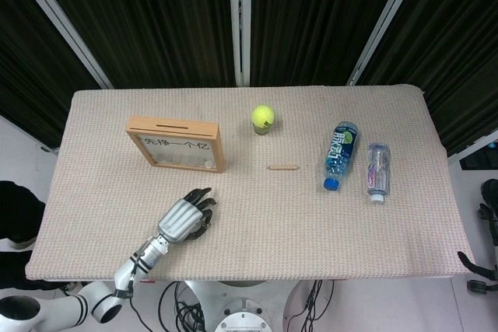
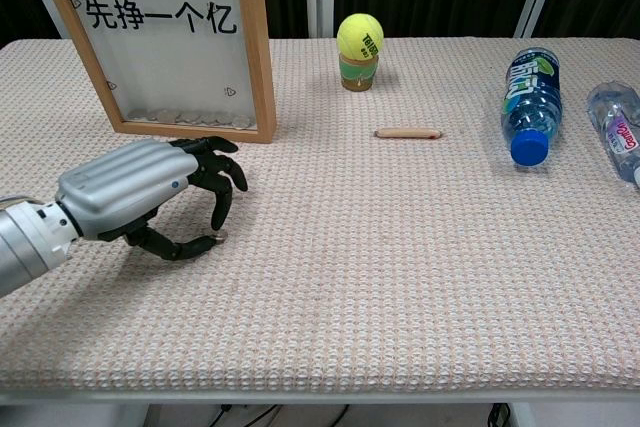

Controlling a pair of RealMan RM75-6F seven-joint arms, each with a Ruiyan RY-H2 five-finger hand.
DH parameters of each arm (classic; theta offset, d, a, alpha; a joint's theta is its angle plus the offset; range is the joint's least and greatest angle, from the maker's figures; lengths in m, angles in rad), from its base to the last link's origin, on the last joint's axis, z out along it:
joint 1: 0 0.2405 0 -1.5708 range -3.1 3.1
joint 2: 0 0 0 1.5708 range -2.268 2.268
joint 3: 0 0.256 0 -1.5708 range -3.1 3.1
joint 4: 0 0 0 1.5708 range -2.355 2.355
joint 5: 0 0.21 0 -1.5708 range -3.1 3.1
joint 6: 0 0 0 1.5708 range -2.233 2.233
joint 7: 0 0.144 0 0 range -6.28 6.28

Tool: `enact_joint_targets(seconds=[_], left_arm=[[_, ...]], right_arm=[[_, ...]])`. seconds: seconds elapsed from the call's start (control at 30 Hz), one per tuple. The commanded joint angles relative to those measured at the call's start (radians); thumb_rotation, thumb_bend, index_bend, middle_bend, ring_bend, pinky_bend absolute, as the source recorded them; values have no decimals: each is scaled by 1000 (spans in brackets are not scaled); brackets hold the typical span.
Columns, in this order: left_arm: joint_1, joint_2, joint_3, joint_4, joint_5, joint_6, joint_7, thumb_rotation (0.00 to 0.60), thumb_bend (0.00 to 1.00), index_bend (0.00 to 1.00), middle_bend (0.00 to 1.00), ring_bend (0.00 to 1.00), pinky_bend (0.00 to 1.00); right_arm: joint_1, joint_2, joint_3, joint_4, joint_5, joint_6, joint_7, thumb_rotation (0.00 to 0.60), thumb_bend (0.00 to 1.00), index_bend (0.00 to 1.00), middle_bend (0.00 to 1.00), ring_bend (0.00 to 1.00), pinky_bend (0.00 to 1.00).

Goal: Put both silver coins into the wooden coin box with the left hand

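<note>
The wooden coin box (image 1: 177, 145) (image 2: 165, 42) stands upright at the back left, with a glass front, printed characters and several coins along its bottom. A slot (image 1: 173, 124) runs along its top edge. My left hand (image 1: 185, 218) (image 2: 140, 192) rests low on the cloth in front of the box, palm down and fingers curled. A small silver coin (image 2: 217, 237) shows pinched between the thumb tip and a fingertip, right at the table surface. A second loose coin is not visible. My right hand is out of both views.
A tennis ball on a small stand (image 1: 263, 117) (image 2: 360, 37) sits right of the box. A wooden stick (image 1: 282, 167) (image 2: 407, 132) lies mid-table. A blue-capped bottle (image 1: 340, 153) (image 2: 530, 97) and a clear bottle (image 1: 377, 170) (image 2: 620, 127) lie on the right.
</note>
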Motion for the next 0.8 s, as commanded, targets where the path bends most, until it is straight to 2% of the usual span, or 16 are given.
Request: enact_joint_targets(seconds=[0.03, 0.27, 0.5, 0.7, 0.8], left_arm=[[-1, -1, -1, 2, -1, 0, -4, 600, 341, 567, 258, 70, 167], [0, 5, -9, -14, -11, 2, -15, 600, 378, 583, 263, 70, 167], [6, 50, -18, -84, -26, 10, -23, 600, 399, 603, 264, 70, 168], [37, 136, -26, -180, -45, 50, -23, 600, 404, 609, 270, 70, 168], [70, 218, -34, -253, -64, 93, -20, 600, 404, 611, 273, 70, 169]], right_arm=[[0, -1, 0, 2, 1, 0, 0, 600, 146, 0, 0, 0, 0], [1, 0, 1, 4, 1, -2, 3, 600, 146, 0, 0, 0, 0], [2, 5, 4, -3, 0, 1, 2, 600, 146, 0, 0, 0, 0], [3, 7, 3, -8, -1, 0, -3, 600, 146, 0, 0, 0, 0], [5, 10, 5, -14, -2, 2, -8, 600, 146, 0, 0, 0, 0]])
